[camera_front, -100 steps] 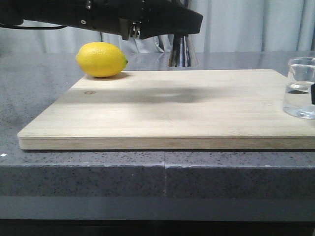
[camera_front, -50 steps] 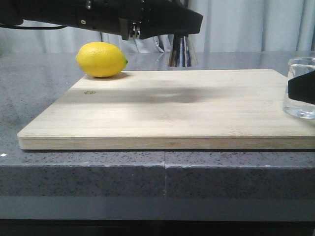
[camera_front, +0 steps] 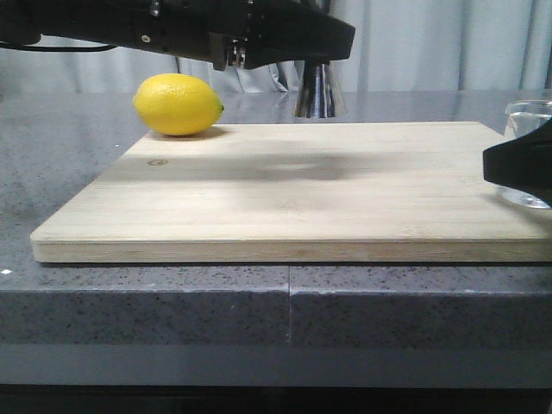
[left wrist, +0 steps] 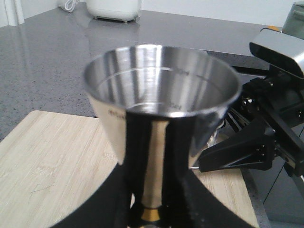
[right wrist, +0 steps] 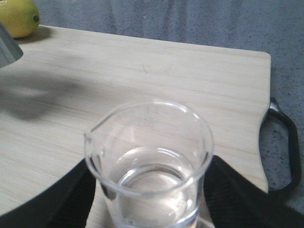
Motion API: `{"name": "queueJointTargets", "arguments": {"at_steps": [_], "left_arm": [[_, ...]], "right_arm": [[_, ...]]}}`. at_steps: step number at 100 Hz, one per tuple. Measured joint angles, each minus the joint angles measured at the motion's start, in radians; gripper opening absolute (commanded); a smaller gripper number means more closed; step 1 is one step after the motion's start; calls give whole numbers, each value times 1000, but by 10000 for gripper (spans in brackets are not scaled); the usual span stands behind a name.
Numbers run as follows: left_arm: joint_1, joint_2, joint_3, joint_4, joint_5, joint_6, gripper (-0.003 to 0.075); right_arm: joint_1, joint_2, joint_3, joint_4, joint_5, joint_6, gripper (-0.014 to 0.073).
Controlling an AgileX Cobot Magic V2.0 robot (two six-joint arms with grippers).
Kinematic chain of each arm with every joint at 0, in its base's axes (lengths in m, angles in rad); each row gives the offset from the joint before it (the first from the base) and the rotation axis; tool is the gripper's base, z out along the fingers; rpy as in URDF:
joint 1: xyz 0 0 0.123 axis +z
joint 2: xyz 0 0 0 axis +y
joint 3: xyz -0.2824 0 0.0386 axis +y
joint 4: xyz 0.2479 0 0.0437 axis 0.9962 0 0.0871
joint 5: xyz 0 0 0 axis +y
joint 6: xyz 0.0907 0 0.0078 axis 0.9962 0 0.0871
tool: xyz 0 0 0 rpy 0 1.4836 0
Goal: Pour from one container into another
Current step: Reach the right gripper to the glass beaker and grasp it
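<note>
Grey speckled stone makes the counter (camera_front: 172, 302), and a pale wooden board (camera_front: 293, 198) lies on top of it.

Nearest on the board, at its right end, stands the small glass beaker (right wrist: 149, 166). It is upright and has clear liquid in the bottom. The right gripper (right wrist: 149, 209) has one dark finger on each side of the beaker, right against the glass or very nearly so. I cannot tell if the jaws are pressing on it. The beaker's pouring lip (right wrist: 90, 135) points toward the left end of the board, where the other cup is. The right arm is the one beside the beaker. Faint white marks are printed on the glass, but they are too pale to read.

Farther back, the left gripper (left wrist: 154, 209) is closed around the thin waist of the steel jigger (left wrist: 161, 95). It holds the jigger up above the board, standing straight, with its open mouth facing up. Tiny measure marks run inside the cup, too blurry to read.

A yellow lemon (camera_front: 178, 104) sits at the far left corner of the board.

To pour, I think the beaker must be lifted and carried left, toward the jigger.
</note>
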State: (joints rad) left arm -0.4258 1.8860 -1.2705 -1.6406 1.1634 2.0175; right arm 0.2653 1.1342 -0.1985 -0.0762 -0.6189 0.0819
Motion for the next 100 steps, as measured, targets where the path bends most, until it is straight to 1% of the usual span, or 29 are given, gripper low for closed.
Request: {"name": "queueJointTargets", "arguments": {"at_steps": [19,30,39,75,100], "left_arm": [[0,0,0,1,0,0,-21],[0,0,0,1,0,0,-21],[0,0,0,2,0,0,-21],[0,0,0,2,0,0,-21],[0,0,0,2,0,0,-21]], "right_arm": [[0,7,0,-1,-30,0,430],[0,7,0,-1,-34,0,364],[0,7,0,-1,-34,0,333],[0,7,0,-1,-34,0,322],[0,7,0,-1,-36,0,200]]}}
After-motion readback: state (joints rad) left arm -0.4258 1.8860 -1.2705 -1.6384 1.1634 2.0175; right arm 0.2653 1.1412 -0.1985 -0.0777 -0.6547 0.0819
